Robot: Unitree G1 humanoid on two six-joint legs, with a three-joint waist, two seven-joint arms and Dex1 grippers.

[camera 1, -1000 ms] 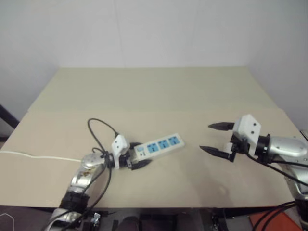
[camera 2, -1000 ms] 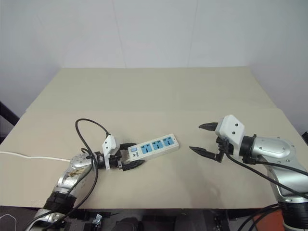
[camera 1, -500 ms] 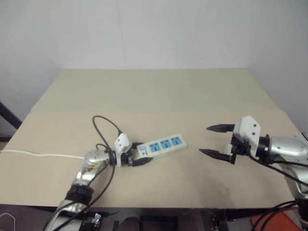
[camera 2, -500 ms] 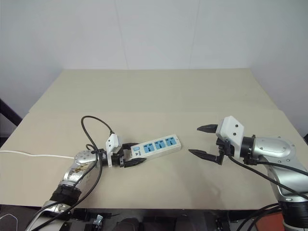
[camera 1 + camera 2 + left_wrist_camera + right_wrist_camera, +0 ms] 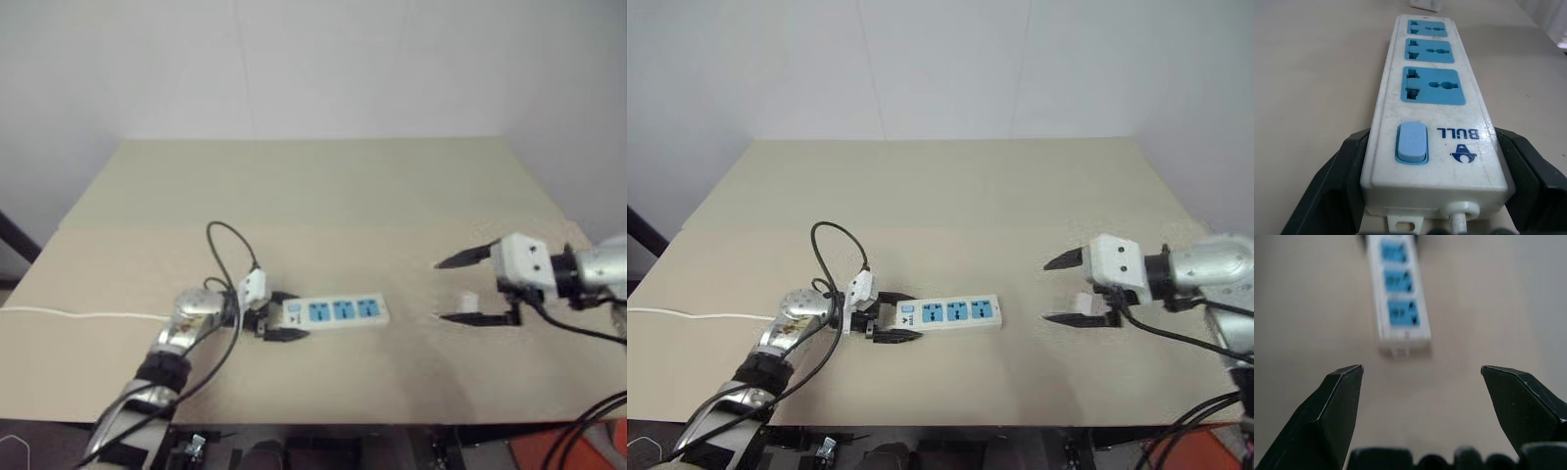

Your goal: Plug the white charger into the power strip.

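L gripper point(image 5: 890, 315) is clamped on the switch end of the power strip point(image 5: 950, 313), one black finger on each long side, as the left wrist view shows close up. Judging by that hold, it's there to brace the strip so it won't slide when a plug gets pushed in. Strip lies flat on the bench point(image 5: 950, 196), nearer the front edge, about midway between left and right, roughly parallel to that edge, 3 blue sockets facing up. Its thin white cord point(image 5: 696, 316) trails off toward the bench's left edge.

White charger point(image 5: 1085, 304) sits on the bench nearer the right edge, well apart from the strip. R gripper point(image 5: 1066, 289) hovers at it w/ fingers spread wide, holding nothing; charger looks to lie between or just behind the fingertips, can't tell contact. Prob lining up for the pick.

Vs a sec ago: strip was angled, far end tilted toward the back edge; now swung round to about level w/ the front edge. L gripper closed in a bit, from loose straddle to firm clamp. R gripper has pulled back toward the right edge and rolled, which uncovers the charger, only partly visible in the earlier frames.
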